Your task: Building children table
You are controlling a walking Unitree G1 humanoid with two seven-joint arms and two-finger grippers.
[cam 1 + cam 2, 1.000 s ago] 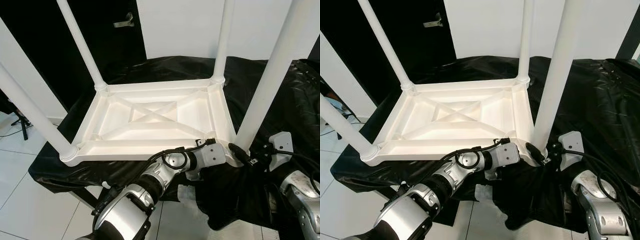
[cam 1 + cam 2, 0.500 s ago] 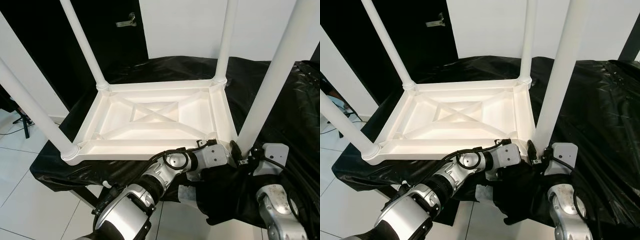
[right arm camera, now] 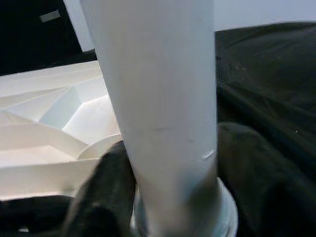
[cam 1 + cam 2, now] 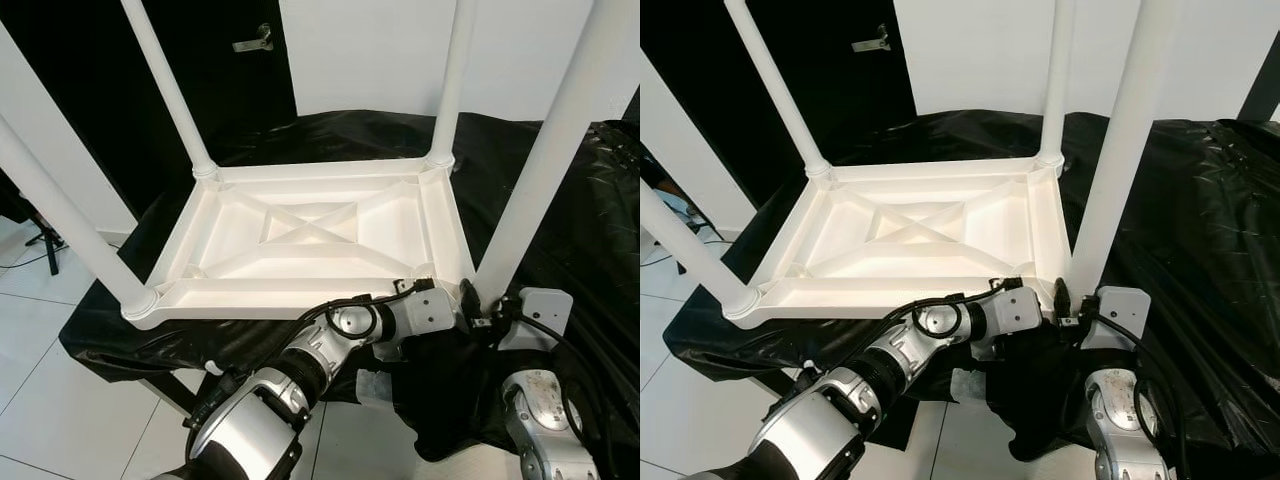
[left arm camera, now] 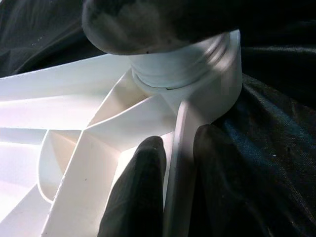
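Observation:
A white children's table (image 4: 310, 235) lies upside down on a black-covered surface, its legs pointing up. My left gripper (image 5: 177, 143) is at the table's near right corner, shut on the rim (image 5: 180, 163), with one finger (image 5: 140, 187) inside the frame and one outside. My right gripper (image 3: 173, 163) is shut on the near right leg (image 4: 540, 160) just above its socket, a finger (image 3: 106, 187) on each side. From the head, the right wrist (image 4: 535, 310) sits right of that leg's base and the left wrist (image 4: 425, 312) just in front of the corner.
Black sheeting (image 4: 520, 140) covers the support and hangs over its edges. The far left leg (image 4: 165, 85), near left leg (image 4: 60, 215) and far right leg (image 4: 450, 80) rise around the frame. White tiled floor (image 4: 60, 400) lies below left. A dark door with a handle (image 4: 252, 42) stands behind.
My right gripper has swung round the base of the near right leg, its wrist moving left and toward the front. The left gripper has stayed on the rim.

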